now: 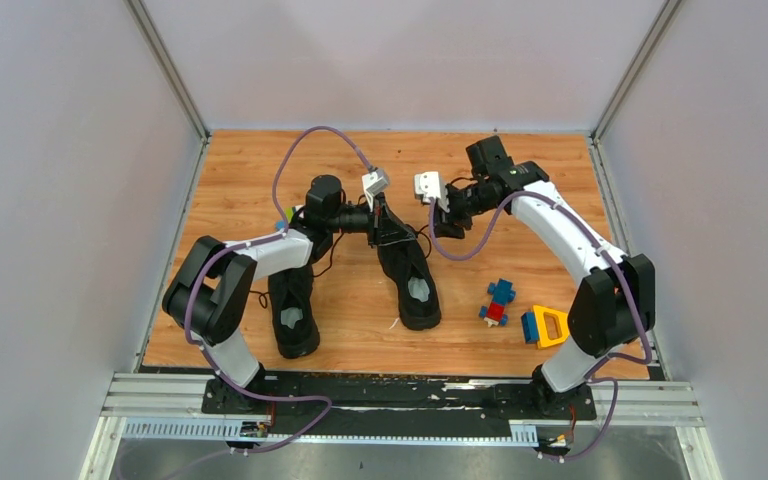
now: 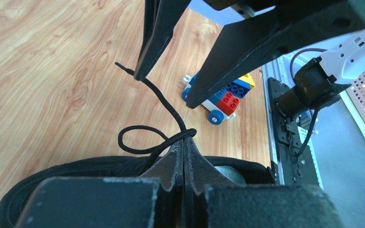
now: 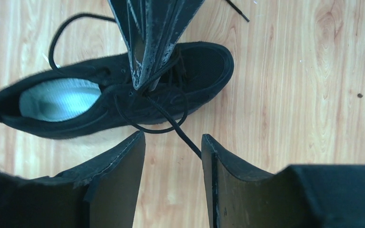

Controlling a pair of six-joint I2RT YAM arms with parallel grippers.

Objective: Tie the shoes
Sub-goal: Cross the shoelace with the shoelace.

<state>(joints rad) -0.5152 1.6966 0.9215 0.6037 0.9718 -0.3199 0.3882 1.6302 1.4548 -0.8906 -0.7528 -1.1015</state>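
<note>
Top external: finds left shoe (image 1: pixel 295 315) and right shoe (image 1: pixel 412 285) side by side on the counter (image 1: pixel 260 170), heels toward the arm bases, toy blocks (image 1: pixel 500 301) off to the right. Left wrist: catches the left gripper (image 2: pixel 184 151) with jaws pressed together on a lace (image 2: pixel 166 102) over the right shoe. Right wrist: catches the right gripper (image 3: pixel 172 138) with jaws wide, that lace running into the gap; cannot tell any contact.

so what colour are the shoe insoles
Pale grey; the insole shows best in the right wrist view.
</note>
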